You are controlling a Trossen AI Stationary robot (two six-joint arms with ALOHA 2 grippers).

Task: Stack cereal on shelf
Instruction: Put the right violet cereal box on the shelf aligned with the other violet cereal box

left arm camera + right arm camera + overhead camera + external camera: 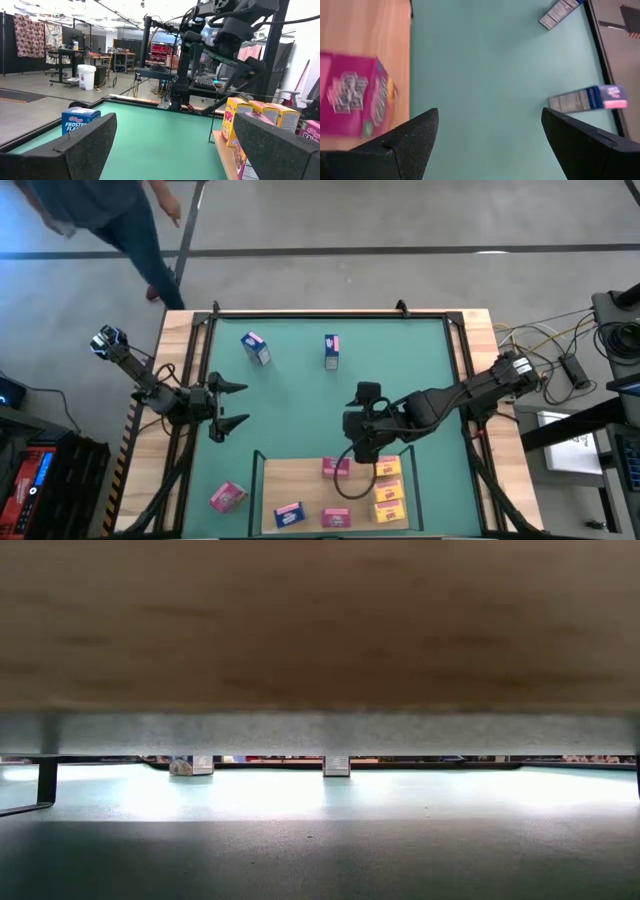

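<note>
My right gripper (362, 442) hangs empty with its fingers parted, at the far edge of the shelf (300, 480), just beside a pink box (335, 468) standing on the board. My left gripper (237, 406) waits spread wide and empty over the green mat (300, 400). On the board I count three yellow boxes (388, 488) in a column, two pink and one blue box (289, 514). Off it remain one pink box (227, 497) beside the shelf and two boxes (255, 348) far up the mat. I judge the task about two-thirds done.
</note>
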